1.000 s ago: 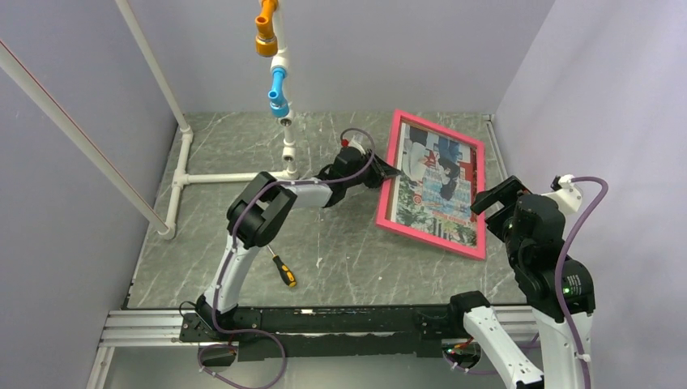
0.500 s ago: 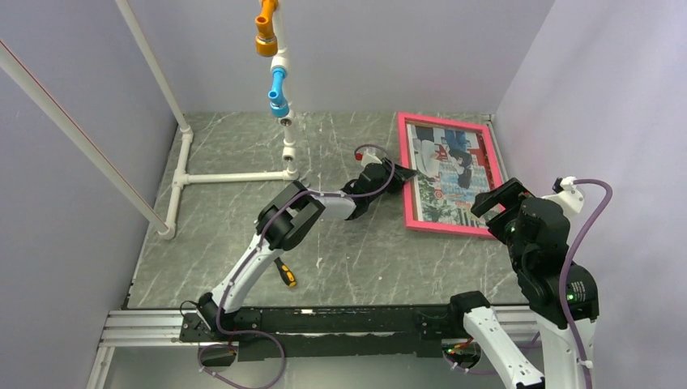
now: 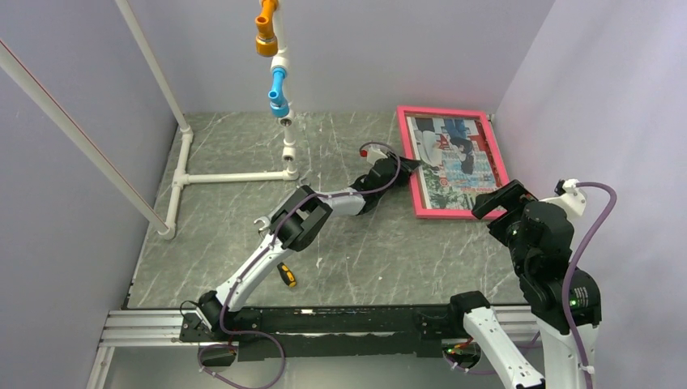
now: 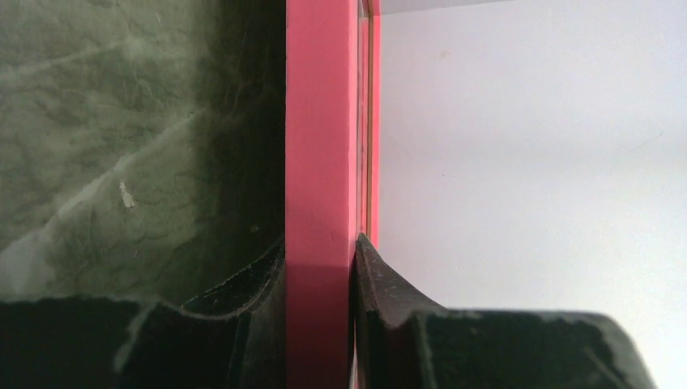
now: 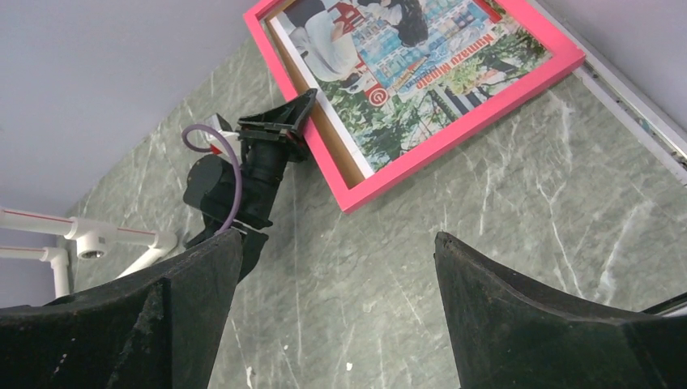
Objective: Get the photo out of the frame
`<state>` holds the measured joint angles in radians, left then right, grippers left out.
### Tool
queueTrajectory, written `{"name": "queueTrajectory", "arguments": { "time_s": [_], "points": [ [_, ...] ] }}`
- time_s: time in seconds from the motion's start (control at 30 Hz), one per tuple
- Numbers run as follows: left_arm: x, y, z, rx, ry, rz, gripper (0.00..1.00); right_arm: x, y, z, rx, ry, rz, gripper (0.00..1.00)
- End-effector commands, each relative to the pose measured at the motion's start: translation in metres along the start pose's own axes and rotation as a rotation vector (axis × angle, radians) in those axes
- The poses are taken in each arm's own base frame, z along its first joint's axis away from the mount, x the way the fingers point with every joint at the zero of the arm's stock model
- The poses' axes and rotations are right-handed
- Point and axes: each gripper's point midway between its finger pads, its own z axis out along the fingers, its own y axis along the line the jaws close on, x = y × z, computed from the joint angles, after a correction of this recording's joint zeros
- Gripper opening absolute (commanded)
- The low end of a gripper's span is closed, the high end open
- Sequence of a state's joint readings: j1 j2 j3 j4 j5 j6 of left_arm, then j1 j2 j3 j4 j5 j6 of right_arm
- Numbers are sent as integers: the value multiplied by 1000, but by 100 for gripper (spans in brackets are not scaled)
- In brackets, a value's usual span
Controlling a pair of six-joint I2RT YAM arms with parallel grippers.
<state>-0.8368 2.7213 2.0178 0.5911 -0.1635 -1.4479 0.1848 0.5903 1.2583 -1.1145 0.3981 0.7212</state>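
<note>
Photo (image 3: 454, 158) glossy, rectangular | pink frame (image 4: 320, 121) rim pinched by left gripper (image 4: 320, 255) | right gripper (image 5: 336, 243) agape

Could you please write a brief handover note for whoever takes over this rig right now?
Left gripper: jaws shut on the left rail of the frame.
Right gripper: open, empty, by the frame's near right corner.
Frame: picture side up, at the far right corner of the table; the photo is inside it.
Done: frame gripped, nothing more.
Left: probably open the back, then take the photo out.
</note>
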Motion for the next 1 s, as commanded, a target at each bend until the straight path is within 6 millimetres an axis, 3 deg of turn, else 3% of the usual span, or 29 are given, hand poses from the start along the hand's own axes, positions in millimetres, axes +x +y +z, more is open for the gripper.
{"name": "queueTrajectory", "arguments": {
  "time_s": [0.0, 0.1, 0.17, 0.23, 0.33, 0.4, 0.43, 0.47, 0.5, 0.67, 0.73, 0.77, 0.97],
  "points": [
    [-15, -1, 8, -35, -61, 53, 0, -2, 0, -7, -23, -9, -13, 90],
    [-14, 3, 5, -66, -31, 88, 12, 3, 0, -5, -30, 4, -19, 90],
    [-11, 5, 4, -109, 10, 124, 28, 8, 3, -3, -53, 24, -41, 90],
    [-11, 1, 1, -109, 42, 162, 50, 10, 8, -3, -82, 35, -70, 91],
    [-12, -5, -7, -110, 90, 178, 63, 11, 12, -4, -116, 44, -109, 94],
    [-13, -12, -13, -109, 130, 194, 80, 12, 15, -3, -131, 53, -135, 95],
    [-23, -72, -22, -31, 129, 202, 85, 13, 16, -3, -132, 63, -143, 96],
    [-15, -29, -20, -93, 171, 219, 88, 15, 18, -2, -135, 78, -151, 96],
    [-14, -30, -24, -94, 192, 238, 89, 17, 18, 0, -132, 91, -158, 97],
    [-11, -57, -66, -100, 340, 361, 96, 34, 25, 12, -150, 187, -217, 100],
    [-7, -64, -94, -86, 410, 392, 96, 42, 27, 19, -147, 223, -230, 100],
    [-9, -79, -112, -56, 432, 436, 95, 45, 28, 22, -145, 238, -231, 100],
    [-11, -88, -209, -41, 543, 594, 97, 66, 42, 55, -160, 304, -231, 100]
  ]
}}
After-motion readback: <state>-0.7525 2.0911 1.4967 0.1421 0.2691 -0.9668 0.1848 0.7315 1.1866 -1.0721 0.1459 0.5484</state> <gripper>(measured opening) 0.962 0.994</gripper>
